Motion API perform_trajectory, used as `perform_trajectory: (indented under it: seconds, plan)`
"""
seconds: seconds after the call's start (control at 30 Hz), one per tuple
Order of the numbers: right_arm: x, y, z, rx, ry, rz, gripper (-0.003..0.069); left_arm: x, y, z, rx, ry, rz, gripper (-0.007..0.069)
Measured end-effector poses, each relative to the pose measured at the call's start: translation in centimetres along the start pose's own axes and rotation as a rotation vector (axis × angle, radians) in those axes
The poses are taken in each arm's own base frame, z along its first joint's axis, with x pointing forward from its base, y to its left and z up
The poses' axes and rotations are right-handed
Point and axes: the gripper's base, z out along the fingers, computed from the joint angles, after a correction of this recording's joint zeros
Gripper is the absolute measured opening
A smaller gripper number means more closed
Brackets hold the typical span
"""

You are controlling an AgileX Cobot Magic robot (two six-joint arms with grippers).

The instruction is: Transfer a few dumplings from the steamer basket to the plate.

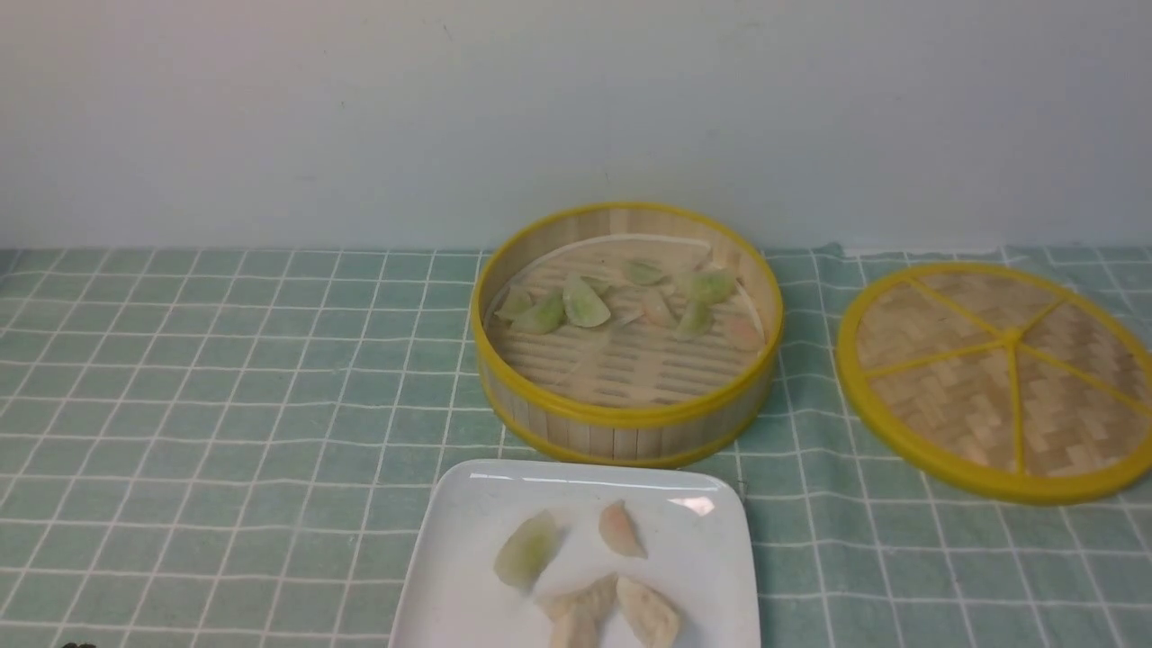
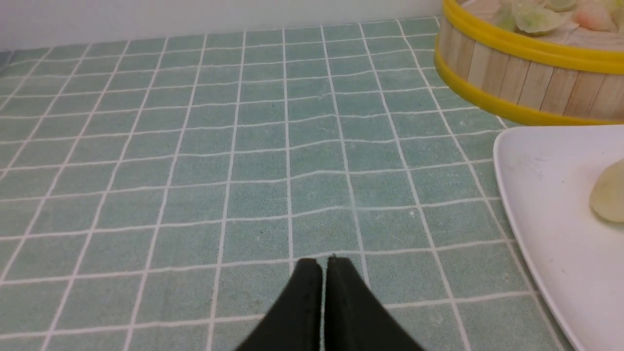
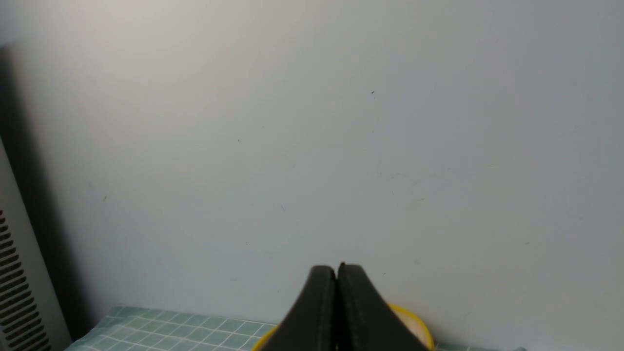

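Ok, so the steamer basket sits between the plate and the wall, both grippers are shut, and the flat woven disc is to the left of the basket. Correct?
Not quite: the front view shows the flat woven disc to the right of the steamer basket. The rest is right.

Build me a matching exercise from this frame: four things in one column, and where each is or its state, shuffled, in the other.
Things
1. steamer basket
2. woven disc
3. plate
4. left gripper

Places or states
A. shut, holding nothing
B. nearer the robot than the basket, two beige dumplings among its pieces
C. behind the plate, green dumplings inside
D. flat on the cloth, right of the basket

Pairs: 1-C, 2-D, 3-B, 4-A
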Motion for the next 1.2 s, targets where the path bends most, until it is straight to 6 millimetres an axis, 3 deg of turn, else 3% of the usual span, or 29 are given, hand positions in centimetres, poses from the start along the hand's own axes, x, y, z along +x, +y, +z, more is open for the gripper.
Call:
perform_trajectory:
  seconds: [0.2, 0.53, 0.67, 0.9, 1.03, 1.17, 1.2]
  plan:
    - [0.1, 0.1, 0.0, -0.014, 0.009, -0.018, -0.0015, 0.0, 0.0, 0.0, 0.0, 0.0, 0.0, -0.0006]
    - [0.1, 2.0, -0.2, -0.227, -0.017, -0.131, -0.0015, 0.0, 0.0, 0.0, 0.0, 0.0, -0.001, -0.0006]
    - [1.1, 2.1, 0.2, -0.239, -0.018, -0.137, -0.0015, 0.0, 0.0, 0.0, 0.0, 0.0, -0.001, -0.0006]
    - [6.1, 0.7, 1.5, 0.055, 0.094, -0.21, -0.0015, 0.0, 0.0, 0.0, 0.0, 0.0, -0.001, -0.0006]
    - [11.2, -1.8, 1.7, 0.343, 0.23, -0.228, -0.0015, 0.0, 0.0, 0.0, 0.0, 0.0, -0.001, -0.0006]
    - [15.0, -3.5, 1.2, 0.495, 0.339, -0.206, -0.0015, 0.0, 0.0, 0.0, 0.0, 0.0, -0.001, -0.0006]
    - [15.1, -3.6, 1.1, 0.517, 0.343, -0.2, -0.0015, 0.0, 0.0, 0.0, 0.0, -0.002, -0.001, -0.0006]
